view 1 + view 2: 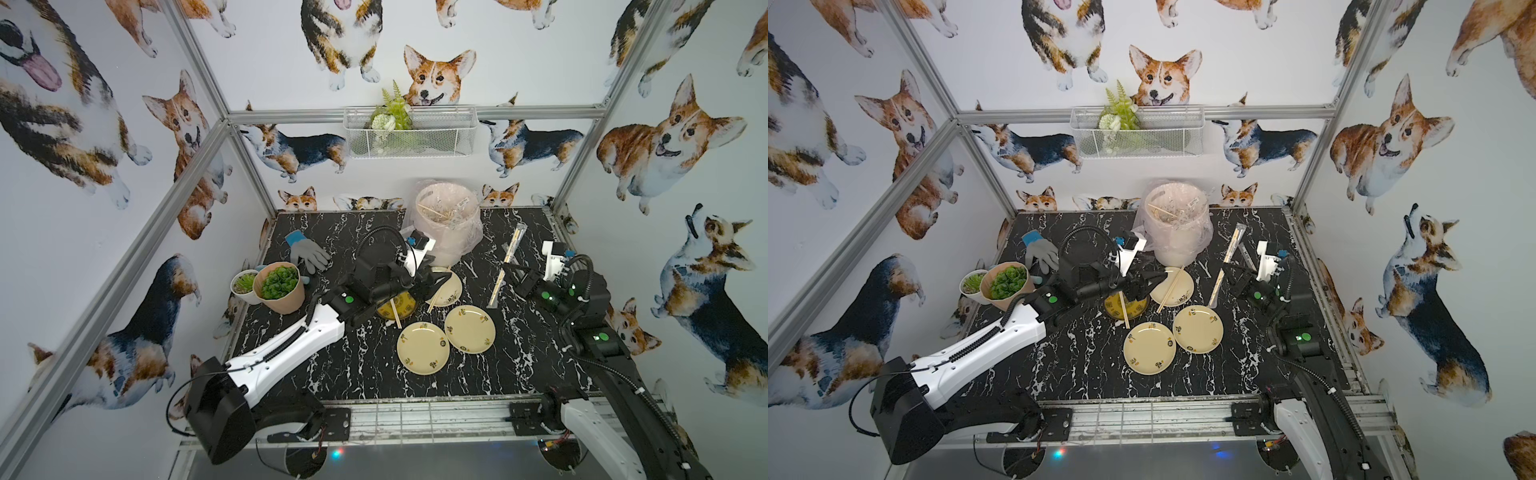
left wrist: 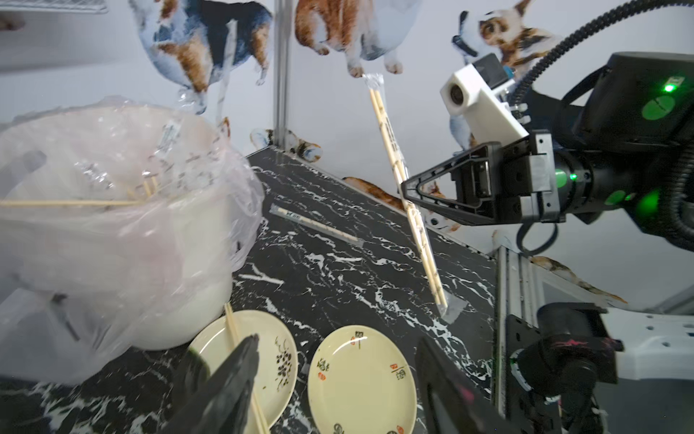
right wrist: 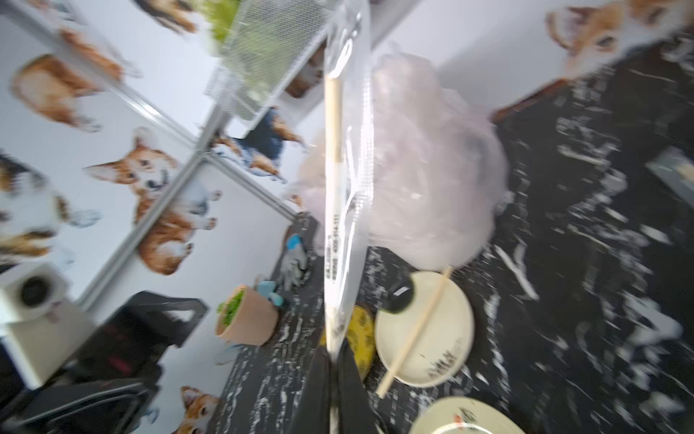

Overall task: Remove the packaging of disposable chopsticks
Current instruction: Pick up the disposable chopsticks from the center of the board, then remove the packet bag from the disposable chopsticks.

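Note:
My right gripper (image 1: 510, 271) (image 3: 332, 360) is shut on a pair of disposable chopsticks (image 1: 497, 287) (image 2: 391, 150) still inside its clear packaging (image 3: 347, 188), holding it tilted above the right side of the table. A second wrapped pair (image 2: 315, 225) (image 1: 1246, 254) lies flat on the table beyond it. My left gripper (image 1: 432, 282) (image 2: 338, 383) hangs open with nothing in it above the cream plates, left of the held pair. Bare chopsticks (image 1: 438, 291) lie across a far plate (image 1: 453, 286), and another bare pair (image 1: 395, 312) rests on a yellow dish (image 1: 405, 309).
A white bin (image 1: 446, 220) lined with a clear-pink bag stands at the back, with sticks and wrappers inside. Two cream plates (image 1: 423, 348) (image 1: 469, 329) sit near the middle. Potted plants (image 1: 278, 286) and a grey glove (image 1: 307, 253) are at the left.

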